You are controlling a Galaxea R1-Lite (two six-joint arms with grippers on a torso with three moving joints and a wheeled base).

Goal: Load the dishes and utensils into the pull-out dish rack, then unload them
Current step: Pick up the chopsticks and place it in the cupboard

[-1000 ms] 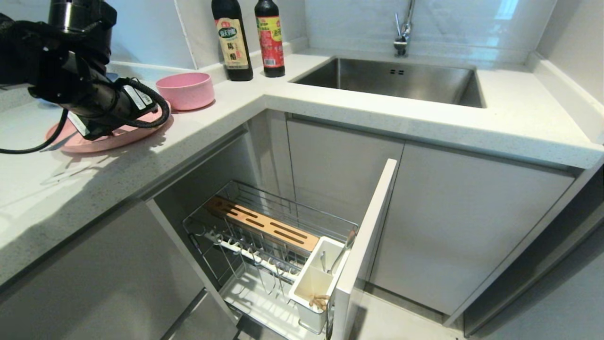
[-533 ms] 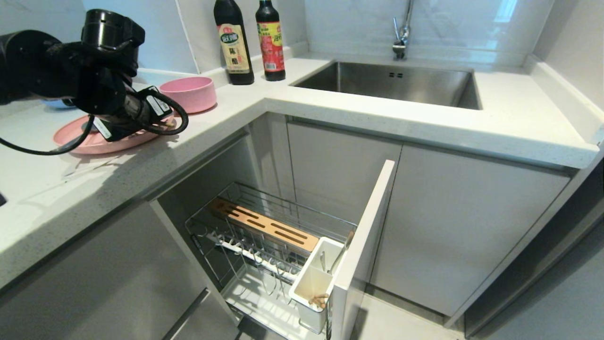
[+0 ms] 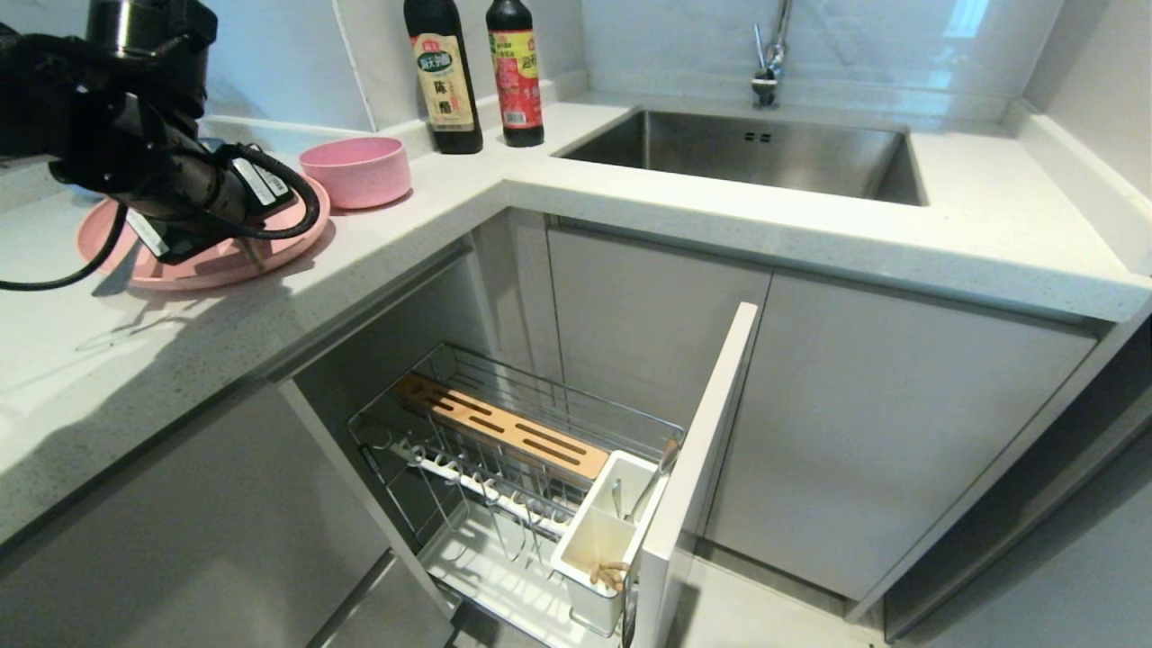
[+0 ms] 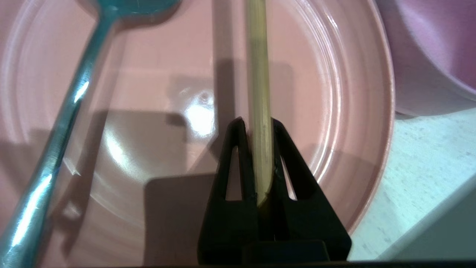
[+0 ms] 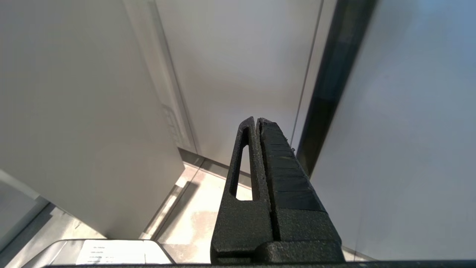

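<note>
My left gripper [image 4: 259,123] is shut on the pale wooden chopsticks [image 4: 257,74], which show as one shaft running out between its fingers over the pink plate [image 4: 334,111]. The metal spoon [image 4: 63,123] lies on the same plate, apart from the gripper. The pink bowl [image 4: 438,48] stands just beyond the plate's rim. In the head view my left arm [image 3: 180,184] reaches over the plate [image 3: 297,236] on the counter at the left, beside the bowl [image 3: 355,171]. The pull-out dish rack [image 3: 504,441] stands open below. My right gripper [image 5: 256,121] hangs shut and empty.
Two dark sauce bottles [image 3: 441,76] stand behind the bowl. A steel sink [image 3: 747,148] with a tap fills the counter's back right. The rack's white utensil cup [image 3: 598,535] sits against the grey cabinet front [image 3: 702,450], which juts into the floor space.
The head view swayed a little and came back. My left arm stays low over the pink plate, and more of the plate's left rim shows now.
</note>
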